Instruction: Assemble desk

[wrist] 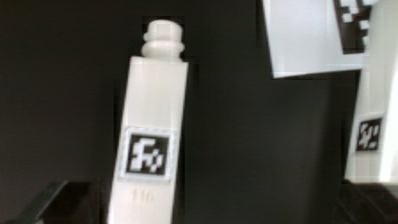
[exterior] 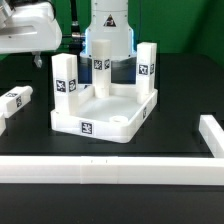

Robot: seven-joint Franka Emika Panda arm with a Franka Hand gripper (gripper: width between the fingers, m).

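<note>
Now we see the gripper [wrist: 199, 205] spread wide, empty, directly above a loose leg [wrist: 155, 125] whose long axis runs between its fingers.

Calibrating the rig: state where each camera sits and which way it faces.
Exterior view: off the arm, looking slightly down across a long white border bar at the large white plastic tray-like desk top with upright white tagged block legs; the white robot arm shows behind.
Wrist view: on the wrist, looking past the open gripper at a white tagged leg with a knobbed end; its dark fingers show at two corners.
Shared: tagged white legs; which one is uncertain.
</note>
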